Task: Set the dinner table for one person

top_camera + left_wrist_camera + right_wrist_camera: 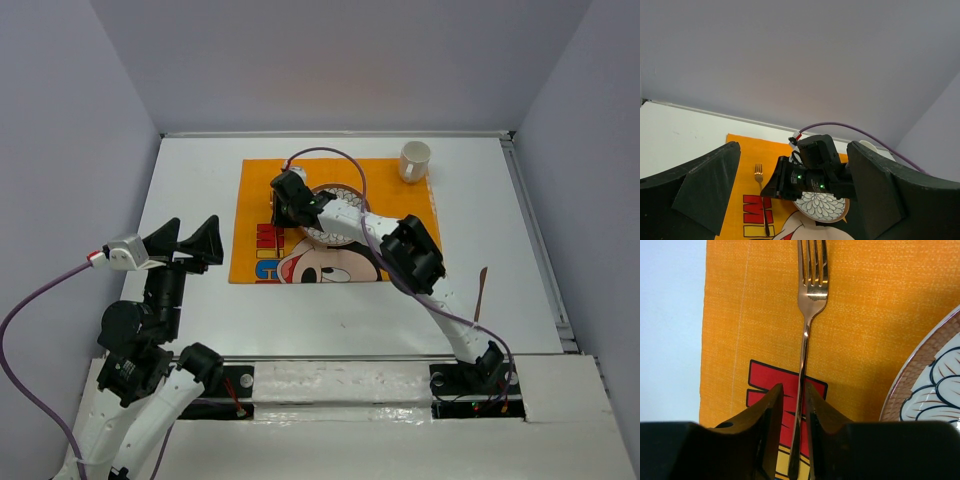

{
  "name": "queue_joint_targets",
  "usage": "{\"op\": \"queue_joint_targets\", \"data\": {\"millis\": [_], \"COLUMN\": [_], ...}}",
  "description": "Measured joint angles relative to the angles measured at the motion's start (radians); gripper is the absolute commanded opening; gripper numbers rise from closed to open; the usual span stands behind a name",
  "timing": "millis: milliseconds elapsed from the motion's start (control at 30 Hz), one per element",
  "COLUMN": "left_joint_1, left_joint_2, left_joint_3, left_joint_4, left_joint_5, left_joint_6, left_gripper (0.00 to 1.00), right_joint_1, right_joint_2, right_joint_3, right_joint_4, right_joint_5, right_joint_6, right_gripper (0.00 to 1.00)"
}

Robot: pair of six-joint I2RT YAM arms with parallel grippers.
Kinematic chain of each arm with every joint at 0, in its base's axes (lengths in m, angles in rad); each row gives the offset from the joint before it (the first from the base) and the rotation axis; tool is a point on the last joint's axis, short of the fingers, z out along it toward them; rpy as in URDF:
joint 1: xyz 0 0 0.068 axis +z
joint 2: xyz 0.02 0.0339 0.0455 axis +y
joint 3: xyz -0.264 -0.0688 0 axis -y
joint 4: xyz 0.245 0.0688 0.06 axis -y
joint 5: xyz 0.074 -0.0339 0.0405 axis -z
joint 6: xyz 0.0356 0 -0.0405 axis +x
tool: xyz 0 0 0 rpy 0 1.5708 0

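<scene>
One utensil defines the current step: the fork [812, 290] lies flat on the orange mat [740, 315], tines toward the far side, in the strip between the mat's left edge and the patterned plate [930, 390]. The right end effector [793, 390] sits low over the handle with its fingers set narrow, one on each side. A thin gap shows on both sides of the handle, so the fork appears to rest on the mat and not in a clamp. The left end effector [188, 238] hangs spread wide above the table [200, 160], near the mat's left edge, and holds nothing. The table carries the whole setting: the mat occupies its far middle, a white mug [414, 160] sits at the mat's far right corner, and a slim brown utensil [482, 290] lies on bare table well to the right of the mat. Whether that utensil is a knife or a spoon cannot be told. Judged from this layout, the fork placement is at its end and the slim utensil is not yet at the setting. The next move calls for a wider opening and a straight vertical lift, so that neither finger drags the handle out of line, then a reach to the slim utensil without brushing plate or mug.
</scene>
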Motion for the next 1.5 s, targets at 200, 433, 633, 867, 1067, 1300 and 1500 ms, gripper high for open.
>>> {"op": "queue_joint_targets", "data": {"millis": [200,433,633,867,1067,1300,1500], "left_joint_1": [0.000,0.000,-0.016,-0.058,-0.101,-0.140,-0.159], "left_joint_2": [0.000,-0.002,-0.041,-0.123,-0.154,-0.195,-0.214], "left_joint_3": [0.000,0.000,0.000,0.000,0.000,0.000,0.000], "left_joint_4": [0.000,0.000,0.000,0.002,0.004,0.004,0.004], "left_joint_5": [0.000,0.004,0.011,0.014,0.007,-0.005,-0.022], "left_joint_6": [-0.002,-0.002,-0.004,-0.007,-0.007,-0.006,-0.006], "left_gripper": [0.99,0.99,0.99,0.99,0.99,0.99,0.99], "right_joint_1": [0.000,0.005,-0.072,-0.595,-0.863,-1.087,-1.094], "right_joint_2": [0.000,-0.162,-0.841,-1.395,-1.436,-1.262,-1.138], "right_joint_3": [0.005,-0.139,-0.723,-1.249,-1.387,-1.369,-1.324], "right_joint_4": [-0.002,0.009,0.089,-0.059,-0.319,-0.354,-0.447], "right_joint_5": [-0.009,0.001,0.062,0.104,0.067,-0.001,-0.011], "right_joint_6": [0.001,-0.044,-0.061,0.033,0.032,0.008,-0.015], "right_gripper": [0.40,0.39,0.38,0.53,0.50,0.49,0.49]}}
